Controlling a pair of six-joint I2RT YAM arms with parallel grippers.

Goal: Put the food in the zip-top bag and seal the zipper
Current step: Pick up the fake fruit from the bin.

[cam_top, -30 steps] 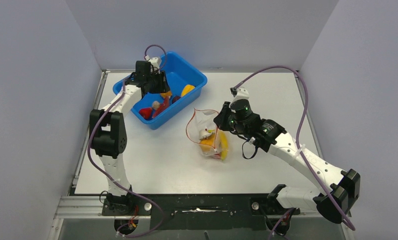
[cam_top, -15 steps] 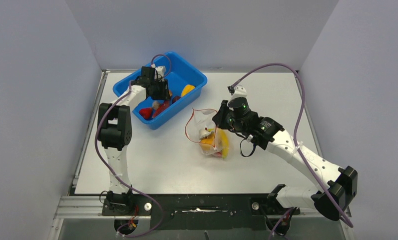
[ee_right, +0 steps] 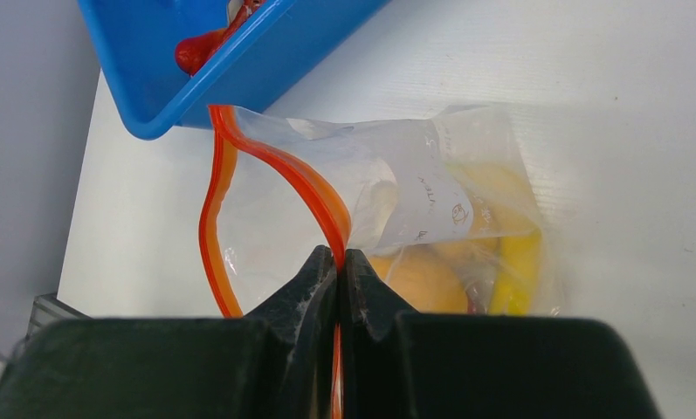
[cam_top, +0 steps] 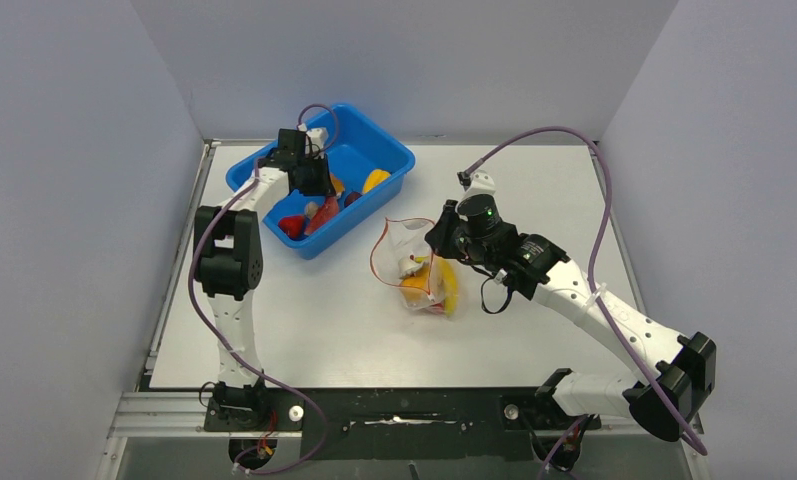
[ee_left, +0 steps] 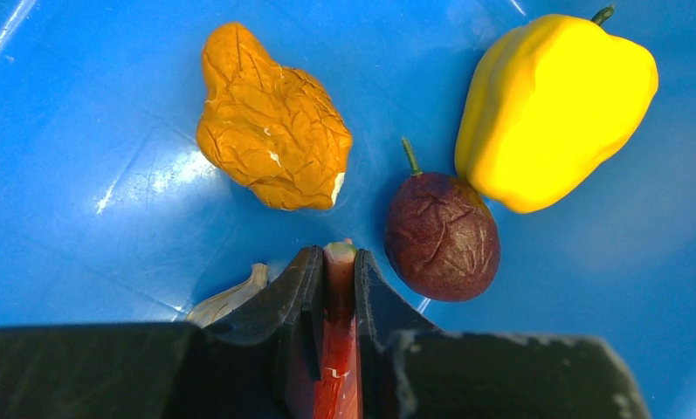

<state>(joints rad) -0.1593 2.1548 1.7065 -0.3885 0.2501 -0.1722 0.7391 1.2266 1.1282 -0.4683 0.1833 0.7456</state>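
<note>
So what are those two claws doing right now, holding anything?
Left gripper: closed on a thin red food piece, inside the blue tub.
Right gripper: closed on the red-orange zipper of the clear bag.

The clear zip-top bag lies ahead of the right tool, mouth gaping, its red-orange zipper pinched between the tips, with orange and yellow food inside. The left tool clamps a red piece, an orange lump just beyond.

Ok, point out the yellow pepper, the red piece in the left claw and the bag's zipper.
yellow pepper (ee_left: 549,109): left wrist view, middle of its body.
red piece (ee_left: 335,349): left wrist view, on its red shaft.
zipper (ee_right: 279,161): right wrist view, on the strip's upper run.
</note>
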